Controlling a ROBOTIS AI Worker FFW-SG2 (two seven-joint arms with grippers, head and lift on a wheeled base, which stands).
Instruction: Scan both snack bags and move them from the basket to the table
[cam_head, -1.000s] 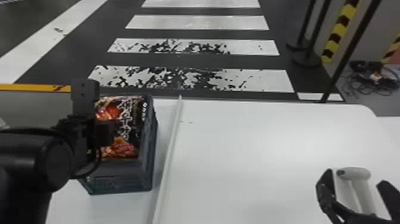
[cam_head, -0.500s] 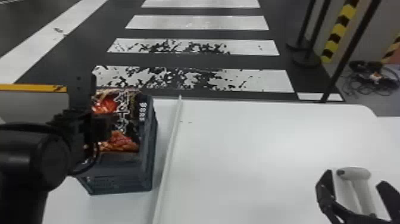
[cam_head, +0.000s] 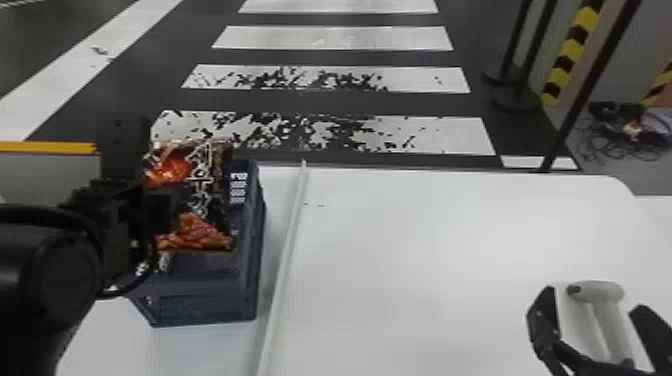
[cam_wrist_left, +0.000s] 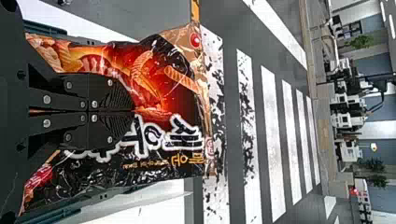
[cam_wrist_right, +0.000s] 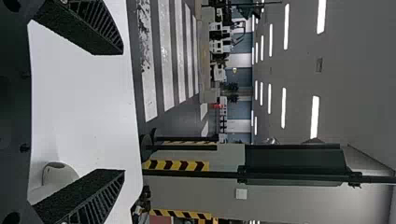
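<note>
white table (cam_head: 450, 240) | dark basket (cam_head: 205, 306), left | pale strip (cam_head: 286, 250), between | scanner (cam_head: 597, 292), right

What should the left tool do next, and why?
Probably lift the held snack bag a little higher before swinging it sideways: the left tool is shut on it, but in the head view its lower edge overlaps the basket, so clearance over the rim can't be confirmed.
</note>
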